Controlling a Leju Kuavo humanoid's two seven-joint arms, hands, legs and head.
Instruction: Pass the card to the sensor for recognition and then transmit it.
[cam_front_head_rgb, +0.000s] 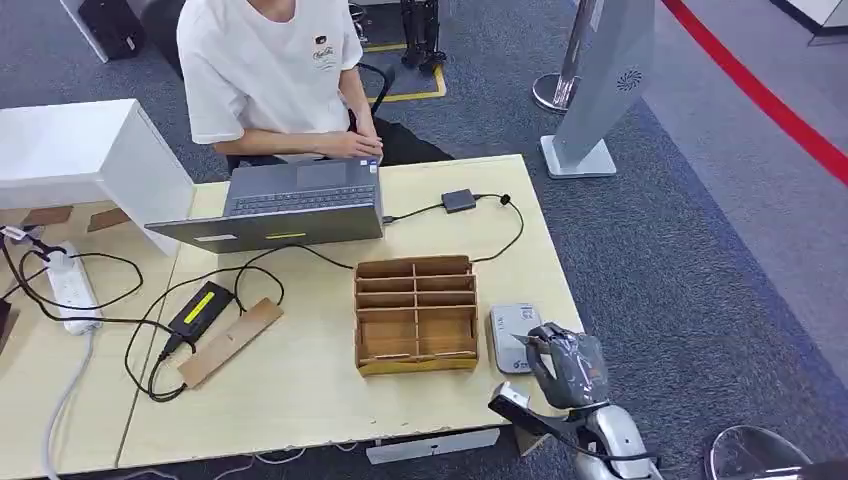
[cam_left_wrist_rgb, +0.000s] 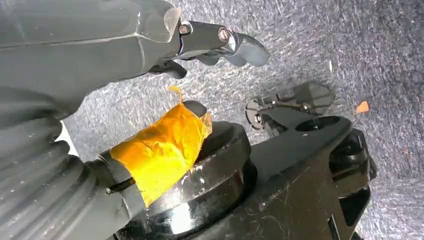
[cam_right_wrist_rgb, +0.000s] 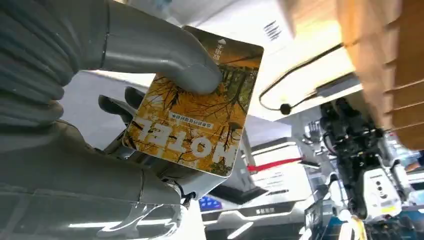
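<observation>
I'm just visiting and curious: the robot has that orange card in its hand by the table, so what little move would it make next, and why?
Probably lift the orange picture card away from the grey square card reader, toward the person at the laptop. The right hand already pinches the card and hovers at the reader's near edge, beside the brown wooden slotted box, so only the handover seems left.

Thumb hides part of card (cam_right_wrist_rgb: 192, 125) (upper edge).
</observation>
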